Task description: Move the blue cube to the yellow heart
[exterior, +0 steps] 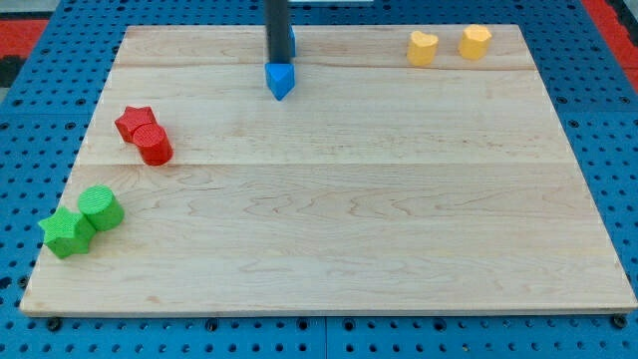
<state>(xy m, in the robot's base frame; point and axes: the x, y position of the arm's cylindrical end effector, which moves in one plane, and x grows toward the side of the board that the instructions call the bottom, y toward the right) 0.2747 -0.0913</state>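
Observation:
My tip (277,62) is near the view's top, left of centre. A sliver of a blue block, likely the blue cube (292,43), shows just right of the rod; the rod hides most of it. A blue wedge-shaped block (281,82) lies just below my tip, touching it or nearly so. The yellow heart (423,48) sits at the view's top right, well to the right of my tip.
A yellow hexagon-like block (476,42) sits just right of the heart. A red star (134,121) and a red cylinder (154,145) touch at the left. A green cylinder (101,207) and a green star (67,231) lie at the lower left of the wooden board (379,219).

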